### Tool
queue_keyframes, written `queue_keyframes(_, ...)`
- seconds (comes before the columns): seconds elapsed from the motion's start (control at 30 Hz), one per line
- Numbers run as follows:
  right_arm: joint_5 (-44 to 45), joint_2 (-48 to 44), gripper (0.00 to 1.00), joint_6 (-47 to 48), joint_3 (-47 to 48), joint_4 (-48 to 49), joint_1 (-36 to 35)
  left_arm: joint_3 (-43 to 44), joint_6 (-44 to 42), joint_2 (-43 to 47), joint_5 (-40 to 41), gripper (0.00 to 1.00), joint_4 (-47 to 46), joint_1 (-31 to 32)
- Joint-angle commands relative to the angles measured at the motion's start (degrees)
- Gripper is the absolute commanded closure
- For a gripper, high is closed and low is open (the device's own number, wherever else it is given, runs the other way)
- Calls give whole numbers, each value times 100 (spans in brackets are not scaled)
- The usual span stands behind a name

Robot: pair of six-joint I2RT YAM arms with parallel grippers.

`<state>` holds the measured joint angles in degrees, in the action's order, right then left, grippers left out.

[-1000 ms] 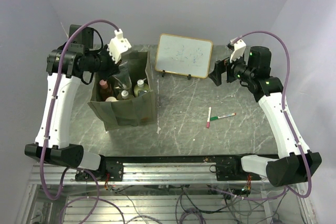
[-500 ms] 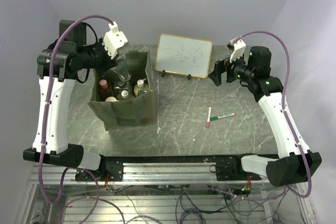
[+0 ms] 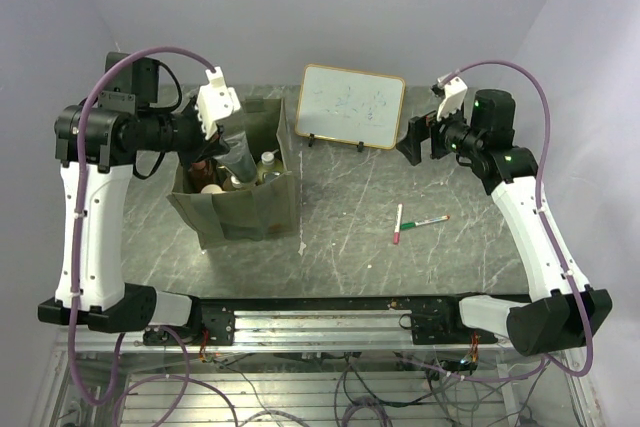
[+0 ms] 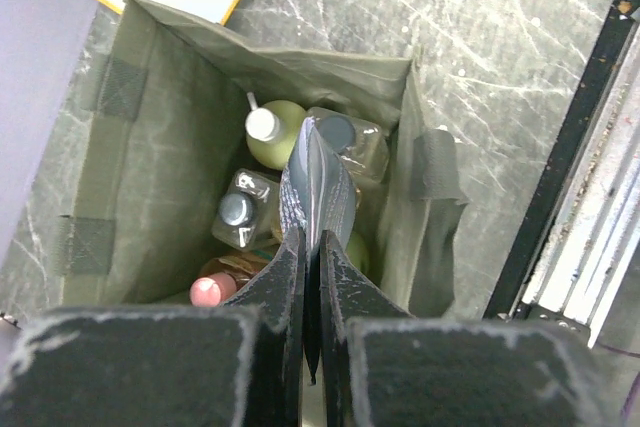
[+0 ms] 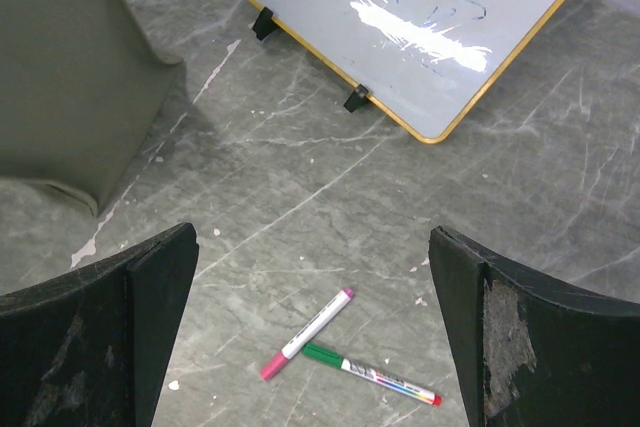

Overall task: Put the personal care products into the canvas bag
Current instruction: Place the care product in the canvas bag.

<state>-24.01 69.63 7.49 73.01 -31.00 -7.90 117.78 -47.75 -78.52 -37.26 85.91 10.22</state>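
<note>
**L gripper** (image 4: 314, 142): fingers pressed together, a thin grey item betw. them. Hangs tips-down over the open mouth of the canvas bag (image 4: 170, 147), roughly centred, prob. so it stays off the fabric walls.

**Inside bag, clock read from gripper tips (L wrist view):**
- yellow-green bottle (image 4: 272, 137), white cap up, at 10 o'clock, just beside the tips
- clear dark-capped bottle (image 4: 345, 137) at 1 o'clock, touching or nearly
- second clear bottle (image 4: 240, 215) at 10 o'clock
- pink cap (image 4: 205, 290) at 7 o'clock, body hidden
- green body at 5 o'clock, mostly behind a finger

Bottles stand caps-up and packed close. The boxy walls keep them upright.

**Judgement:** every bottle I can find sits in the bag, so the task looks v. near done. L arm still carries the grey item.

**R gripper** (image 5: 312, 237): spread wide, empty, held well above the surface (image 5: 250, 177). Seems parked clear of L arm's work.

**Below R gripper:**
- red marker (image 5: 305, 334) and green marker (image 5: 370, 377), touching at one end
- whiteboard (image 5: 420, 17) propped at 12 o'clock

Not task items, so rightly left out.

**Top view:** R gripper is at 3 o'clock from the bag, well apart, w/ the whiteboard betw. them.
</note>
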Motion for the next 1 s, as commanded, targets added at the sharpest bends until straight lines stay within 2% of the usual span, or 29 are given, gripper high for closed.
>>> queue_keyframes(0.0,-50,6,0,-2,-88,130,-9,-292,-113,282,-401,93,-249,28)
queue_keyframes(0.47,15,-55,0,16,-149,122,-7,-1154,230,114,-231,93,-902,101)
queue_keyframes(0.97,10,60,0,51,-40,144,-9,-1360,119,26,59,93,-1118,297)
